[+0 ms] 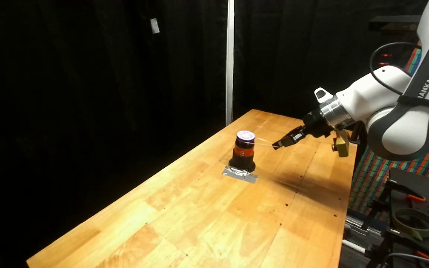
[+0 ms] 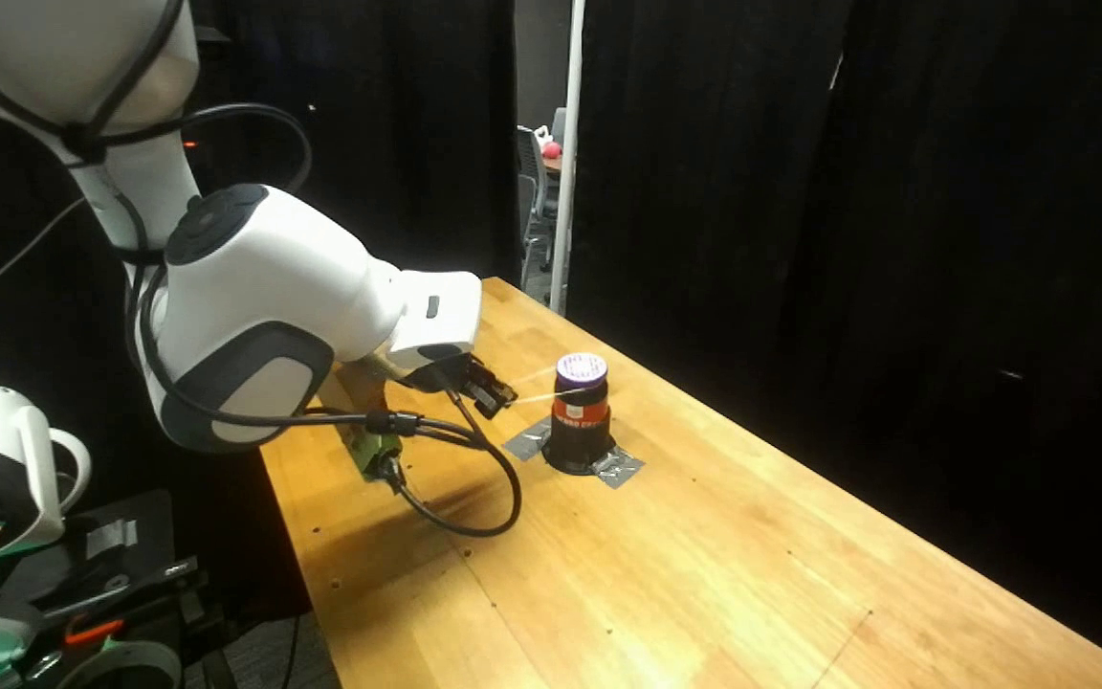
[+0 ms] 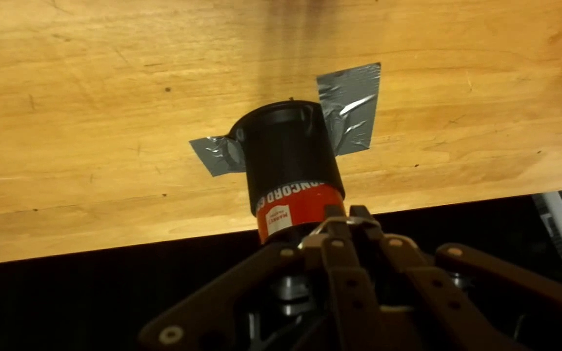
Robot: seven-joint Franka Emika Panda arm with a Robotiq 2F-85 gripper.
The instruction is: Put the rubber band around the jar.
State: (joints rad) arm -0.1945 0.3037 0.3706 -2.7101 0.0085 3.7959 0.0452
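Observation:
The jar (image 1: 244, 152) has a purple-white lid and an orange-red label. It stands upright in a black round holder (image 1: 242, 161) on the table; both also show in an exterior view (image 2: 580, 412). A thin pale rubber band (image 1: 265, 144) stretches from my fingertips to the jar just below the lid; two strands show in an exterior view (image 2: 538, 396). Its far side behind the jar is hidden. My gripper (image 1: 276, 146) is beside the jar, apart from it. In the wrist view the fingertips (image 3: 345, 212) are nearly together, with the band at them; the lid is hidden there.
Grey tape (image 3: 351, 108) fixes the holder to the wooden table (image 1: 207, 216) on two sides. A black cable loop (image 2: 513, 488) hangs from the arm near the table. Black curtains and a pale pole (image 2: 568, 163) stand behind the far edge.

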